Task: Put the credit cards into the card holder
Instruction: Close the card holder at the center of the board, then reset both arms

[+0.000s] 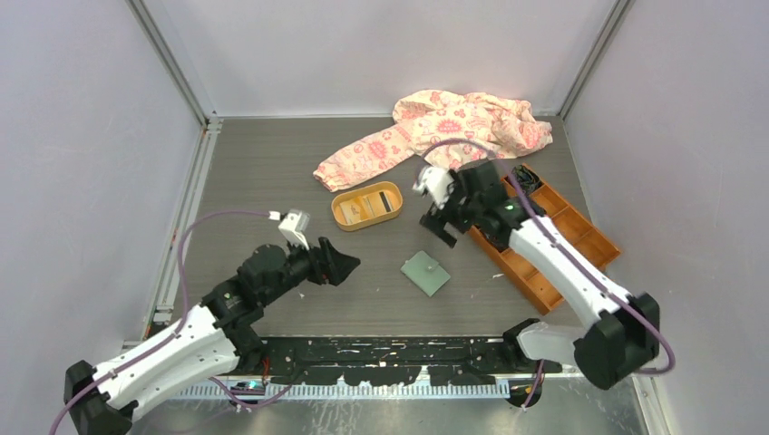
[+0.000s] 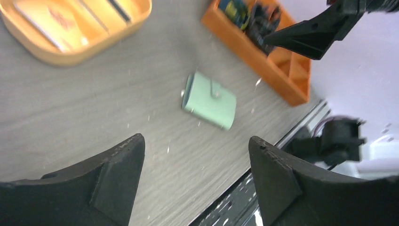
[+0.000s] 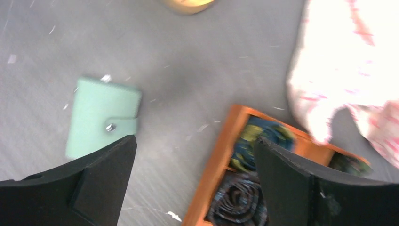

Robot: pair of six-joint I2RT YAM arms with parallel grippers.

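Note:
The pale green card holder (image 1: 425,273) lies closed and flat on the table, its snap tab on top. It also shows in the left wrist view (image 2: 209,100) and the right wrist view (image 3: 101,117). The credit cards (image 1: 361,207) lie in an orange oval tray (image 1: 336,209); they are blurred in the left wrist view (image 2: 47,19). My left gripper (image 1: 349,265) is open and empty, left of the holder, which lies ahead of its fingers (image 2: 196,140). My right gripper (image 1: 437,227) is open and empty, above the table behind and right of the holder (image 3: 195,140).
An orange compartmented box (image 1: 589,237) with rolled fabric items (image 3: 240,197) stands at the right, close under the right arm. A pink patterned garment (image 1: 453,127) lies at the back. Enclosure walls stand on the left, right and far sides.

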